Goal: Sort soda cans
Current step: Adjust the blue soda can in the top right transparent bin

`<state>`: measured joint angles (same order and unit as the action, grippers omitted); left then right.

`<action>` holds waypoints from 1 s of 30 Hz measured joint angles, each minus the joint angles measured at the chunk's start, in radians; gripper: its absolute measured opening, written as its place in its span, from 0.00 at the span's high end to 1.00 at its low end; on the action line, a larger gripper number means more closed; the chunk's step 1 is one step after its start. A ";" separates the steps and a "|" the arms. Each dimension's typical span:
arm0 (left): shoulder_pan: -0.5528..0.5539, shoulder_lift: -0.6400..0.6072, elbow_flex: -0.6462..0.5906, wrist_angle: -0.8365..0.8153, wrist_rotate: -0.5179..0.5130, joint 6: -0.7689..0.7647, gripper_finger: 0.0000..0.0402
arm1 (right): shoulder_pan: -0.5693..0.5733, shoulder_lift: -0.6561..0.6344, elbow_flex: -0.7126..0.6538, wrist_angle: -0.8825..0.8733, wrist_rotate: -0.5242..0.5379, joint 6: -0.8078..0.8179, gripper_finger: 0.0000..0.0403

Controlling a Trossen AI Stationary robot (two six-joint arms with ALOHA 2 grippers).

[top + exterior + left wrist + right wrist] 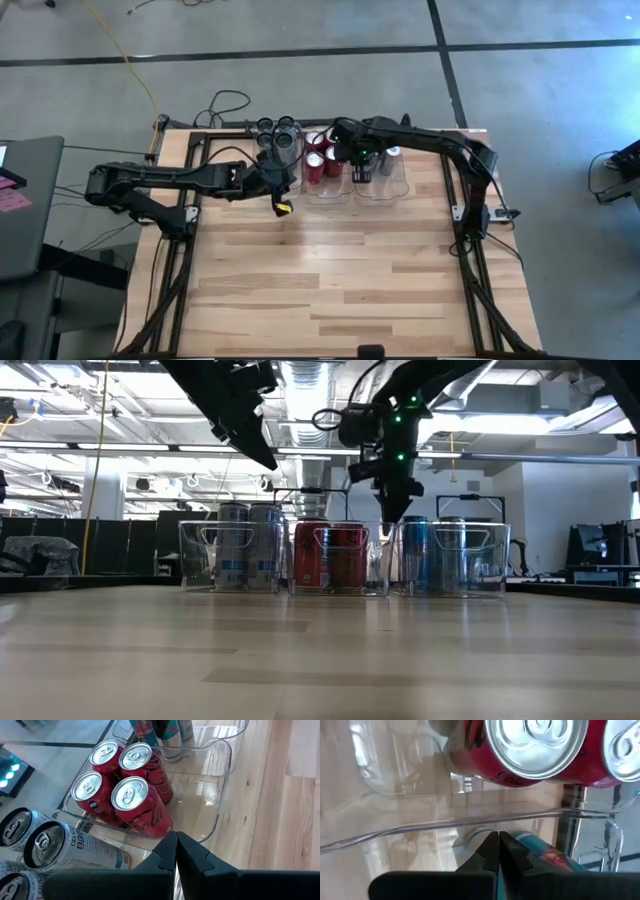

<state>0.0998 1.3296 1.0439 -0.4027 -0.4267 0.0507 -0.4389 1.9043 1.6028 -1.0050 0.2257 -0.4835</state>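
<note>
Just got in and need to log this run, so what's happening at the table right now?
Two robot arms are sorting soda cans into three clear bins at the table's far edge. Four red cans sit in the middle bin, silver cans in the left bin and blue cans in the right. Both grippers are shut and hold nothing: the left gripper hovers by the red cans, the right gripper over the right bin.

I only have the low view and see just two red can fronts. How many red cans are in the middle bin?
Observer: Four red cans stand upright in the middle bin, two by two.
Operator: Is the left gripper carrying anything?
Observer: No. The left gripper is shut on nothing, raised just short of that bin.
Operator: And the right one?
Observer: The right gripper is shut and empty too, with a blue can just past it.
</note>
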 joint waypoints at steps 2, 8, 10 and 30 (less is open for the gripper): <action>0.000 0.000 0.000 -0.005 0.000 -0.004 0.99 | 0.000 0.003 -0.005 -0.014 0.020 -0.001 0.93; 0.000 0.000 0.000 -0.010 0.000 -0.010 0.99 | -0.005 0.022 -0.005 -0.070 0.066 0.015 0.93; 0.000 0.000 0.000 -0.009 0.000 -0.010 0.99 | -0.007 0.029 -0.005 -0.093 0.066 0.027 0.93; 0.000 0.000 0.000 -0.010 0.001 -0.023 0.99 | 0.027 0.035 -0.005 -0.094 0.071 0.038 0.93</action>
<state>0.0998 1.3296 1.0435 -0.4126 -0.4259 0.0278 -0.4122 1.9392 1.5974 -1.0994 0.2967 -0.4457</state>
